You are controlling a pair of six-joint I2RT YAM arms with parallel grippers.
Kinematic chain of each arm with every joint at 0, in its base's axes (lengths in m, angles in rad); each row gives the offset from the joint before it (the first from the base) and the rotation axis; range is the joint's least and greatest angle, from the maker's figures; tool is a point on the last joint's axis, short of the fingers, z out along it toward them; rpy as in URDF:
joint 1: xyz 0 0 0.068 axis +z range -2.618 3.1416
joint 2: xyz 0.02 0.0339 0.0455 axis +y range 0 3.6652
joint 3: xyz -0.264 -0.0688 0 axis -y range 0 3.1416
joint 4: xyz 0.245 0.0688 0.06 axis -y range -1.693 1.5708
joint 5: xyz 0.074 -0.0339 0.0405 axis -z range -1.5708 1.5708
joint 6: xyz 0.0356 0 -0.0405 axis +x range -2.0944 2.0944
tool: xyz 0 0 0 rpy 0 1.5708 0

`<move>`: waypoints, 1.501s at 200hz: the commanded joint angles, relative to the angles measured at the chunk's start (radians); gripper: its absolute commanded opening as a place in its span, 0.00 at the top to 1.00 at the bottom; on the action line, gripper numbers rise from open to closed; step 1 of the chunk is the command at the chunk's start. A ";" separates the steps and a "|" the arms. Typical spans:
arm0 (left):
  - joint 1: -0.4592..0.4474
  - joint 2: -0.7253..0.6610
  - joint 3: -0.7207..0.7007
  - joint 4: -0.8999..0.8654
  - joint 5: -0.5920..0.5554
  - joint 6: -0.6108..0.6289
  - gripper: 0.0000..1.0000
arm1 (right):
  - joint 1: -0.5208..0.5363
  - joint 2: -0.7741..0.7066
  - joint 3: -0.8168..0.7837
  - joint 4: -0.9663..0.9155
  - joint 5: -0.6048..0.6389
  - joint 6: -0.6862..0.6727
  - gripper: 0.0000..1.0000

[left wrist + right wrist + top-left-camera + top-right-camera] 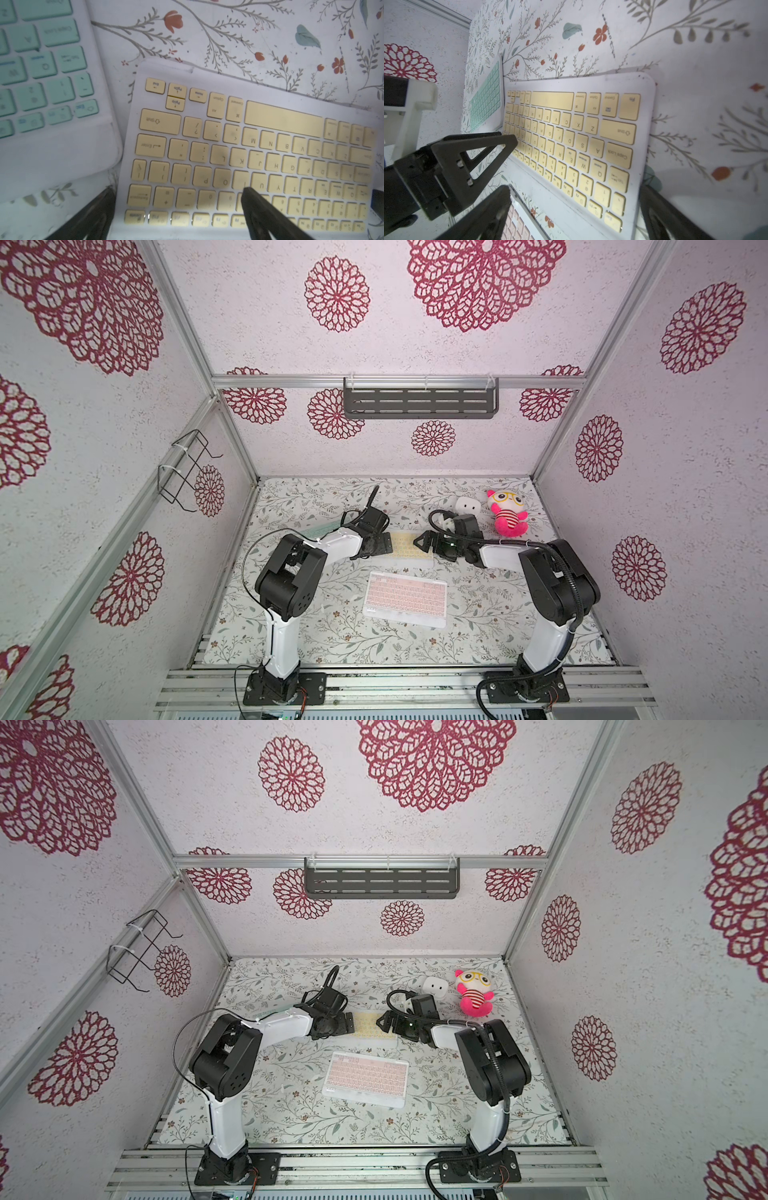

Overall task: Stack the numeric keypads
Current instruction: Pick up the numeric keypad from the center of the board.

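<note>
The yellow keypad lies flat mid-table between both grippers. My left gripper is open low over its left end; one finger is above the keys and the other is off the short edge. My right gripper is open, straddling the opposite end. The pink keypad lies nearer the front. The mint green keypad sits left of the yellow one, mostly hidden under my left arm in both top views.
A small white cube gadget and a pink plush toy stand at the back right, behind my right wrist. A dark shelf hangs on the back wall and a wire rack on the left wall.
</note>
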 commanded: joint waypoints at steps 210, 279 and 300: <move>-0.036 0.081 -0.069 0.120 0.325 -0.068 0.02 | 0.016 0.090 -0.175 0.656 -0.462 0.445 0.01; -0.031 0.076 -0.078 0.125 0.318 -0.073 0.03 | 0.007 0.137 -0.198 0.855 -0.483 0.562 0.01; -0.029 0.074 -0.083 0.126 0.314 -0.075 0.03 | 0.001 0.150 -0.207 0.892 -0.474 0.592 0.01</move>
